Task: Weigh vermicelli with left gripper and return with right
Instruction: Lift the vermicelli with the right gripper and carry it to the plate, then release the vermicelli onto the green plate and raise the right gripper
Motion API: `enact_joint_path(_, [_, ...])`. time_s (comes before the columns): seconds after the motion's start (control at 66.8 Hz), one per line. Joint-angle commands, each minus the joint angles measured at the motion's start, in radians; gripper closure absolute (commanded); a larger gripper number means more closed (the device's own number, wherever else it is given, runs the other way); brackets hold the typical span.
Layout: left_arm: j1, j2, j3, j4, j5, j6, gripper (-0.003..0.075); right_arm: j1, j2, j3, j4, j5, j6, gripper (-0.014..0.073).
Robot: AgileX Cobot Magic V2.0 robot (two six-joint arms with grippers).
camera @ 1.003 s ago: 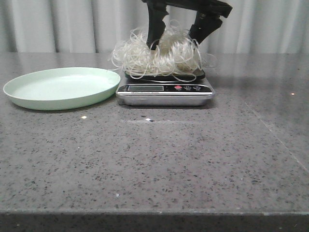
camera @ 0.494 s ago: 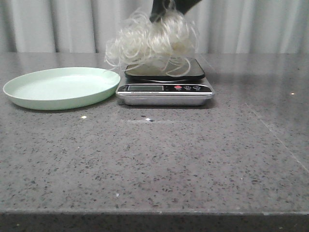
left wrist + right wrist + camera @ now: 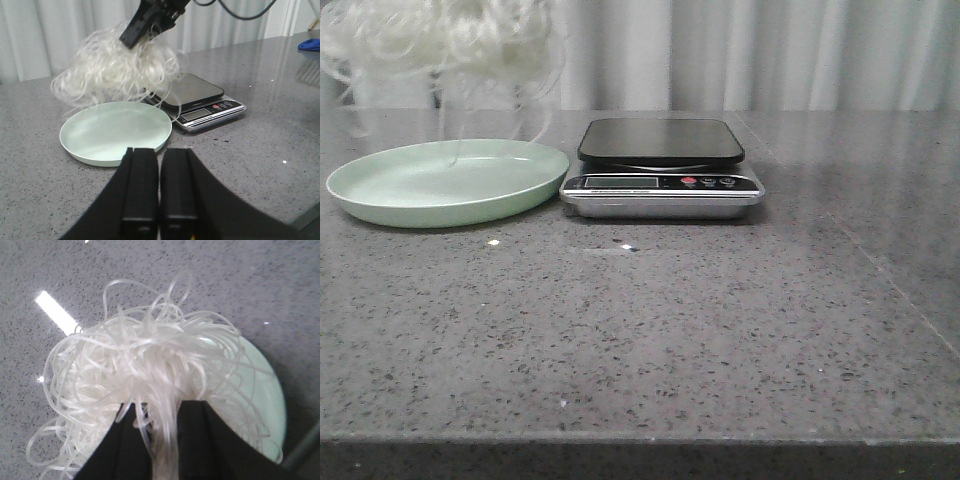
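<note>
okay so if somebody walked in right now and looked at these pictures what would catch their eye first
First, the fluffy white vermicelli hanging in the air above the pale green plate, pinched in the right hand. Next, the kitchen scale right beside the plate, its dark platform bare. The left hand is shut and holding nothing, set back from the plate.

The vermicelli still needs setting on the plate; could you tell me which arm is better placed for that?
Right. Its end effector already grips the vermicelli above the plate; the left end effector is shut, empty and back from it.
</note>
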State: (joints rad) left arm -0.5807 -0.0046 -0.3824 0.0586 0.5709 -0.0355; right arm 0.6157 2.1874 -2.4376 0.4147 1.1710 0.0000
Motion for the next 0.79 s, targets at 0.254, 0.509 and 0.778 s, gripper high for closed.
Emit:
enact_joint_path(0.254, [-0.005,-0.01,-0.025,-0.01,-0.075,-0.008,0.0594,0.02,0.014,-0.036,-0.059,-0.074,-0.01,0.0061])
enact_joint_path(0.509, [-0.005,-0.01,-0.025,-0.01,-0.075,-0.008,0.0594,-0.049,-0.082,-0.059,-0.085,0.0,-0.015,0.005])
enact_joint_path(0.778, [-0.005,-0.01,-0.025,-0.01,-0.075,-0.008,0.0594,-0.147,-0.234,-0.059,-0.088,0.087,-0.085,0.005])
